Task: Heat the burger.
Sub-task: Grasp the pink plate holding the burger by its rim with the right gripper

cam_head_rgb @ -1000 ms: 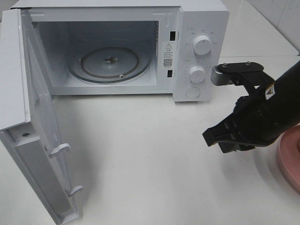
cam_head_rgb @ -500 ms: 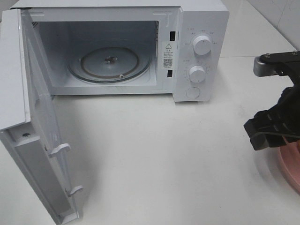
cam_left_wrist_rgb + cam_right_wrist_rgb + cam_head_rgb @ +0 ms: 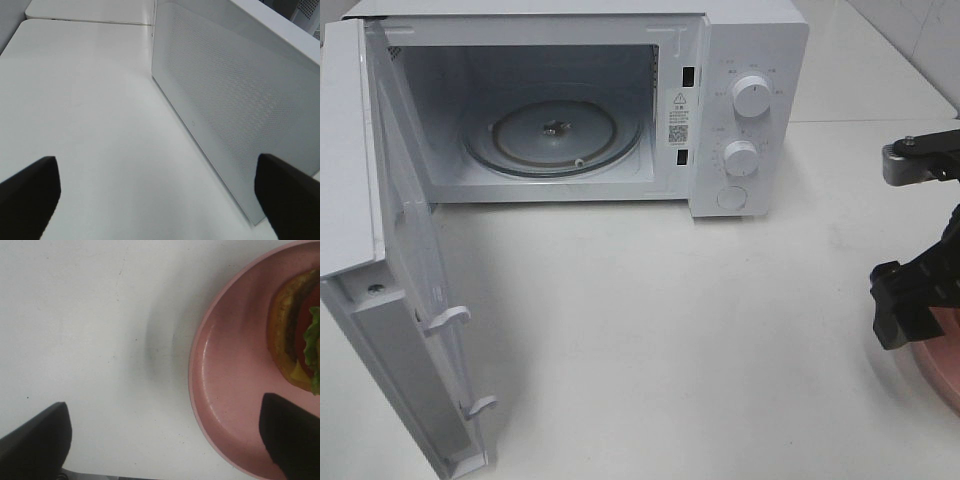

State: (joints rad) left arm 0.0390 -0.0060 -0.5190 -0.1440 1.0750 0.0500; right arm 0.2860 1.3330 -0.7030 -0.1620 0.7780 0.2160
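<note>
One burger [image 3: 292,335] sits on the one pink plate [image 3: 225,390], its layers seen edge-on: bun, patty, tomato, lettuce. It is half cut off, so its tilt is unclear. The right gripper [image 3: 162,407] gapes wide over the plate's rim, empty. The left gripper [image 3: 157,162] is spread too, empty, beside the one microwave [image 3: 225,100].

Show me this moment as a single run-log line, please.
microwave: door open | burger: on pink plate, not held | right tool: open, over plate's rim | left tool: open, beside microwave
</note>
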